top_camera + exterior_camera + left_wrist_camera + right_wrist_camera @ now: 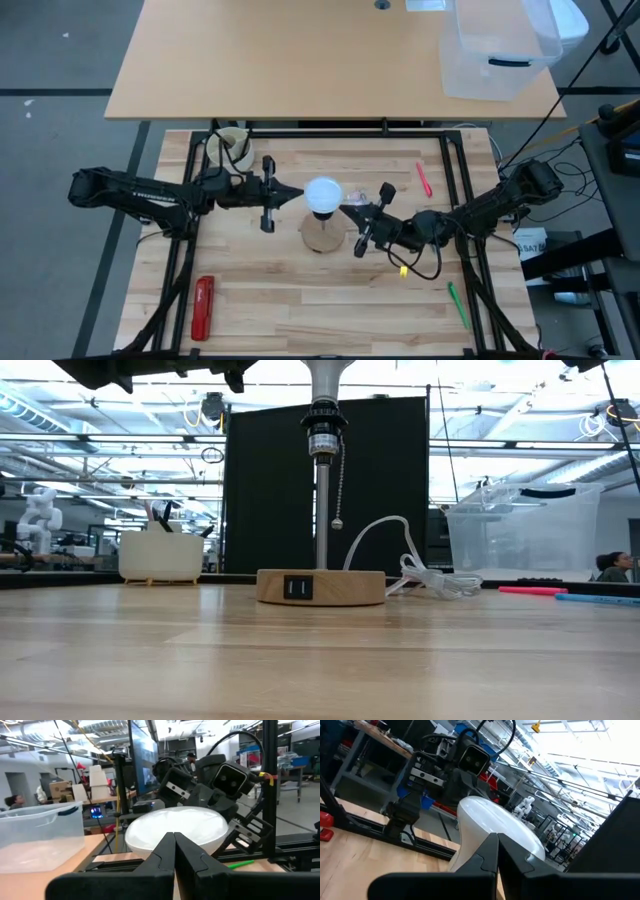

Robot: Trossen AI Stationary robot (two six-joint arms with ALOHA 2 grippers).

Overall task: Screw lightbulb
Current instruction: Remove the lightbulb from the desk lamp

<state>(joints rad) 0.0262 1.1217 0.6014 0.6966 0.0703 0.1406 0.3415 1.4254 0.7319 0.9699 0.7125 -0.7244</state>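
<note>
Beside the lightbulb (pixel 323 193), both closed end effectors hover empty.

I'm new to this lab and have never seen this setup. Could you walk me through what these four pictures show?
It is a robot with two dark arms at a wooden table, each ending in a two-finger hand. One picture looks straight down, one looks level from table height, and two come from cameras on the wrists.

In the middle stands a small lamp with a round wooden base and a metal stem; the white lightbulb sits on top of it. The left hand and the right hand point at the bulb from opposite sides. In each wrist picture the fingers look closed together in front of the bulb, holding nothing.

Also on the table: a red tool, a pink pen and a green pen. A clear plastic bin sits on the desk beyond.
</note>
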